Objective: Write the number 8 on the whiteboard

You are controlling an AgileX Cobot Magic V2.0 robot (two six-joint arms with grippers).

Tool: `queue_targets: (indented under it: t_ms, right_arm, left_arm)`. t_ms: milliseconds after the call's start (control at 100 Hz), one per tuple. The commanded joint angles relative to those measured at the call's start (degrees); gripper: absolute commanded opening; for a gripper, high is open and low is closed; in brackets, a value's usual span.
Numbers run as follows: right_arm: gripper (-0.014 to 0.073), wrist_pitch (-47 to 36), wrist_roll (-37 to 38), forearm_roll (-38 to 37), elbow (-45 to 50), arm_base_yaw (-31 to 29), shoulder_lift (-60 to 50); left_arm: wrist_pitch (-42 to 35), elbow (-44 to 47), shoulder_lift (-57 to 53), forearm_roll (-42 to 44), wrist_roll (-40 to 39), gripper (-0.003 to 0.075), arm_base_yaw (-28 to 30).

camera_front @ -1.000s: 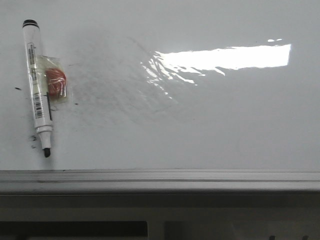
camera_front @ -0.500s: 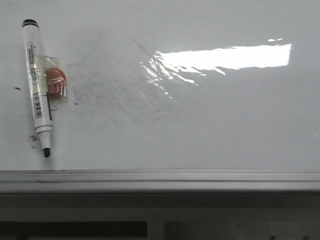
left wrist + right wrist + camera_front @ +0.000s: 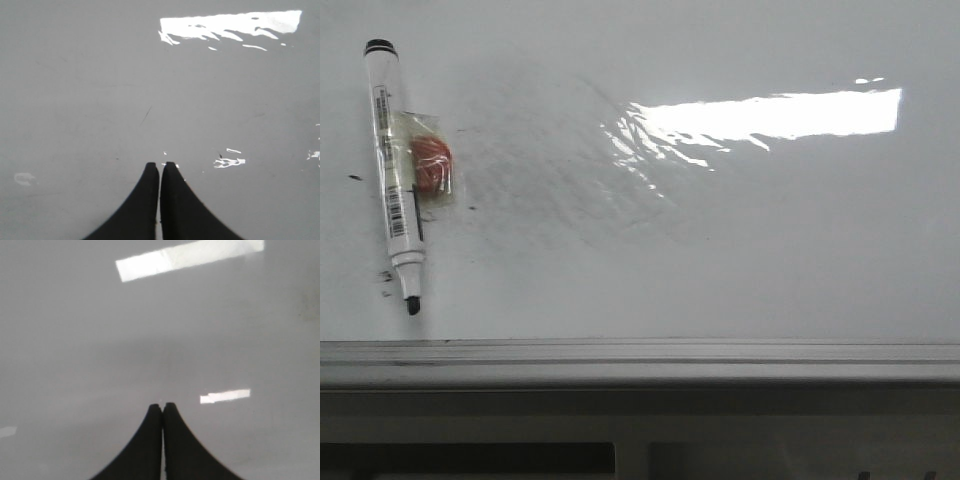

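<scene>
The whiteboard [image 3: 740, 250] fills the front view, glossy white with faint grey erased smudges and a bright light reflection. No number 8 shows on it. A white marker pen [image 3: 396, 170] lies uncapped at the far left, black tip toward the near rail, with a red lump taped to its side [image 3: 432, 165]. Neither gripper shows in the front view. My left gripper [image 3: 160, 166] is shut and empty over bare board. My right gripper [image 3: 162, 406] is shut and empty over bare board.
A grey metal edge rail [image 3: 640, 360] runs along the board's near side. Small black specks [image 3: 356, 178] lie beside the pen.
</scene>
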Motion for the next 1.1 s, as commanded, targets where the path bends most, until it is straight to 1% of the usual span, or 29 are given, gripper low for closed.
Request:
queue_targets:
  t_ms: [0, 40, 160, 230, 270, 340, 440, 600, 700, 840, 960, 1090]
  right_arm:
    - [-0.0063, -3.88, -0.6, 0.01, -2.4, 0.03, 1.45]
    - [-0.0063, -4.11, -0.6, 0.01, -2.4, 0.03, 1.45]
    - [-0.0063, -4.0, -0.6, 0.01, -2.4, 0.03, 1.45]
    - [-0.0063, -3.71, -0.6, 0.01, -2.31, 0.03, 1.45]
    - [-0.0063, -3.71, -0.6, 0.01, -2.31, 0.03, 1.45]
    - [-0.0063, -3.61, -0.6, 0.01, -2.31, 0.03, 1.45]
    - [-0.0063, -3.34, -0.6, 0.01, -2.31, 0.03, 1.45]
    - [-0.0063, -3.25, -0.6, 0.01, -2.31, 0.03, 1.45]
    - [-0.0063, -3.09, -0.6, 0.01, -2.31, 0.03, 1.45]
    - [-0.0063, -2.69, -0.6, 0.01, -2.31, 0.03, 1.45]
    - [-0.0063, -2.48, -0.6, 0.01, -2.31, 0.03, 1.45]
    - [-0.0063, -2.4, -0.6, 0.01, -2.31, 0.03, 1.45]
  left_arm:
    - [-5.99, -2.51, 2.68, -0.2, -0.26, 0.0038, -0.44]
    - [-7.36, -2.39, 3.51, -0.31, -0.26, 0.0093, -0.44]
    - [-12.45, -2.3, 5.78, -0.57, -0.26, 0.0344, -0.44]
    - [-15.68, -2.3, 7.45, -2.83, -0.47, 0.042, -0.54]
    - [-16.99, -2.3, 8.46, -4.37, -0.47, 0.0427, -0.84]
    - [-19.05, -2.3, 10.11, -4.65, -0.47, 0.0426, -2.66]
    - [-21.29, -2.3, 12.62, -4.65, -0.71, 0.0426, -8.11]
    - [-25.78, -2.3, 17.88, -4.75, -5.19, 0.0426, -21.88]
    - [-28.87, -2.3, 21.37, -5.28, -5.19, 0.0425, -30.71]
    - [-31.68, -2.3, 26.41, -9.73, -5.19, 0.042, -39.42]
    - [-33.43, -2.3, 30.7, -10.33, -5.19, 0.042, -42.99]
    - [-35.76, -2.3, 34.43, -13.22, -5.19, 0.042, -43.55]
